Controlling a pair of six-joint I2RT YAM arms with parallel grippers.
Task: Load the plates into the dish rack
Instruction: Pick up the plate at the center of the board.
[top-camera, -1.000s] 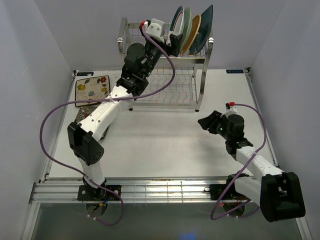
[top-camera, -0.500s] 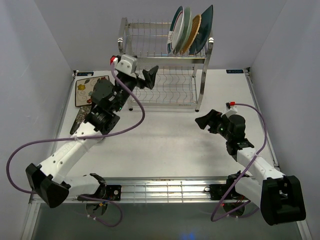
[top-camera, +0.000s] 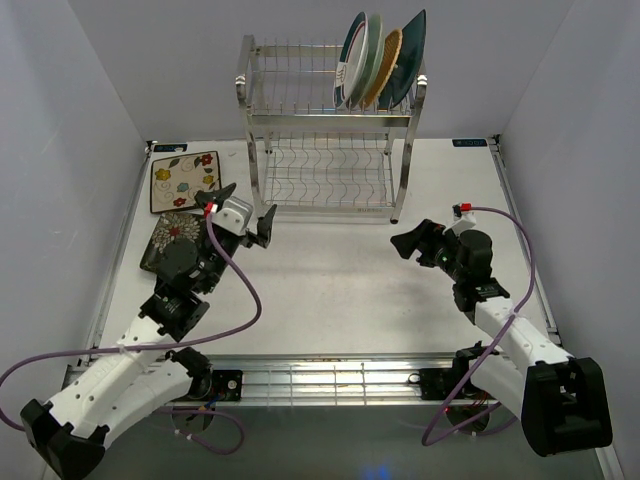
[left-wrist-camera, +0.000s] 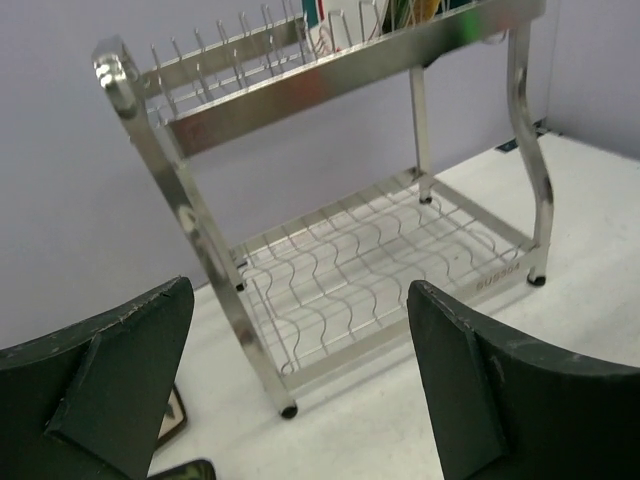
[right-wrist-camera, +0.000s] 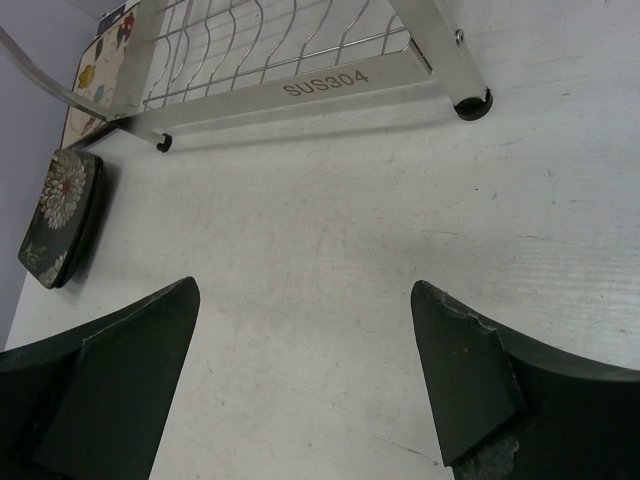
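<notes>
We see the left claw (top-camera: 245, 207), spread and empty, drawn back from the dish rack (top-camera: 330, 120), whose top tier holds the racked plates (top-camera: 375, 60) (right end), to the dark floral plate (top-camera: 172, 238) on the counter (top-camera: 330, 290), likely our next pick; the right claw (top-camera: 412, 238) hangs spread.

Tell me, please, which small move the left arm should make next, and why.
Probably lower the left gripper toward the dark plate just beside it: its jaws are open and empty, four plates already stand in the rack, and this one and the cream plate lie on the table.
</notes>
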